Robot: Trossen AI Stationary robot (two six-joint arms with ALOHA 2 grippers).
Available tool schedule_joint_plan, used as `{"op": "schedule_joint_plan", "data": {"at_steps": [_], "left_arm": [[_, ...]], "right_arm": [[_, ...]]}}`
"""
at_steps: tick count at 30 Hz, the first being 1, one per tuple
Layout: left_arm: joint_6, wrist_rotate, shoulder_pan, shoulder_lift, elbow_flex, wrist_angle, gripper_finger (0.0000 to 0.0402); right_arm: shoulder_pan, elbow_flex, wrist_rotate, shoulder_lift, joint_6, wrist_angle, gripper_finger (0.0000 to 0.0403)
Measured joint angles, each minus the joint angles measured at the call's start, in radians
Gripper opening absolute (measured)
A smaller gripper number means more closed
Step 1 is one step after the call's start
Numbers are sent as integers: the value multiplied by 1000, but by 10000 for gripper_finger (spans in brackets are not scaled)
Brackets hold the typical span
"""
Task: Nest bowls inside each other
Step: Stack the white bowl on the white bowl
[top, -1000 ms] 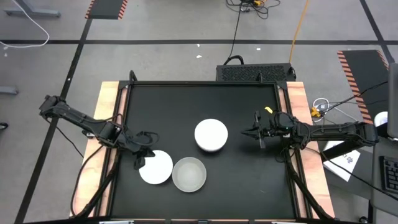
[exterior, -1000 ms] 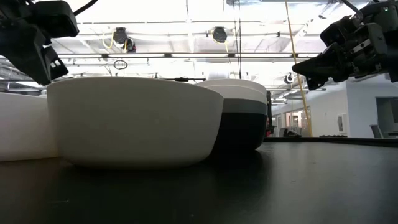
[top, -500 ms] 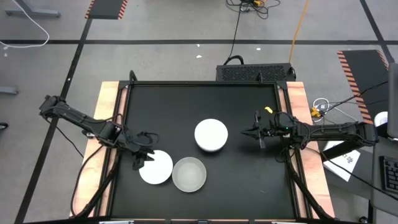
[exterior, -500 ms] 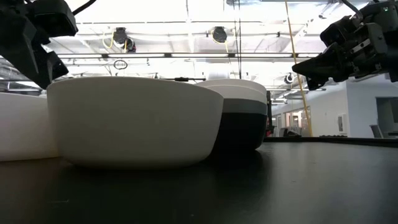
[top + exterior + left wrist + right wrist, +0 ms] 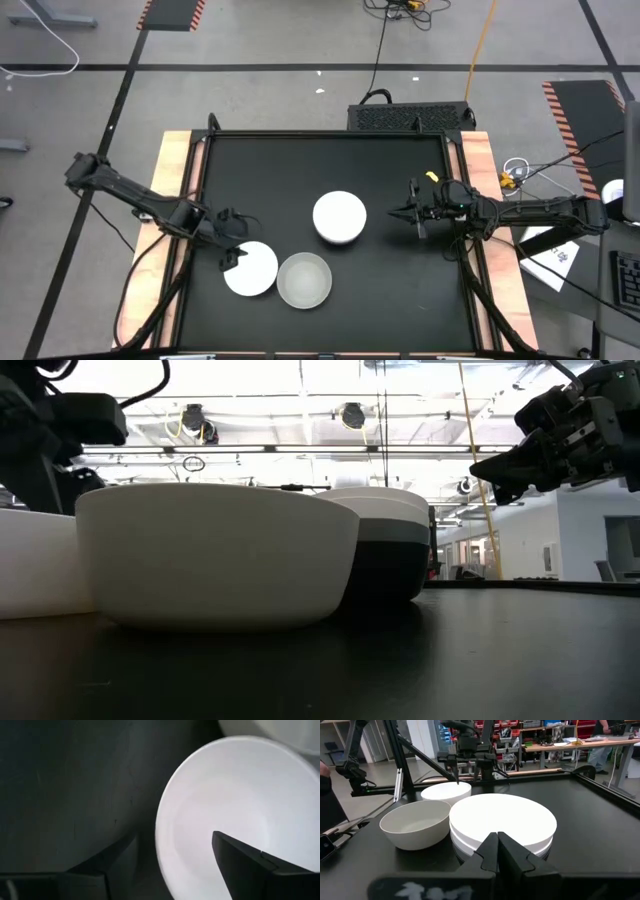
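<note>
On the black worktop [image 5: 400, 290] a lone white bowl [image 5: 251, 268] touches the pale grey bowl [image 5: 304, 279], with a nested stack [image 5: 339, 217] just behind. The left hand [image 5: 231, 250] straddles the white bowl's rim with fingers spread, gripping nothing; the right hand [image 5: 415, 211] hovers closed beside the stack. These bowls look light, stiff and smooth-walled, so a pinch across the thin rim seems the surest hold.

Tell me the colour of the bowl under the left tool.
White; the bowl shows best in the left wrist view.
</note>
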Motion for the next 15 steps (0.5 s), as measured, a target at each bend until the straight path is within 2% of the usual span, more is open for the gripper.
{"op": "schedule_joint_plan", "data": {"at_steps": [8,15], "left_arm": [[23,0,0,71,0,-1,258],[34,-1,0,78,0,-1,243]], "right_arm": [[0,0,0,0,2,0,0],[0,0,0,0,3,0,0]]}}
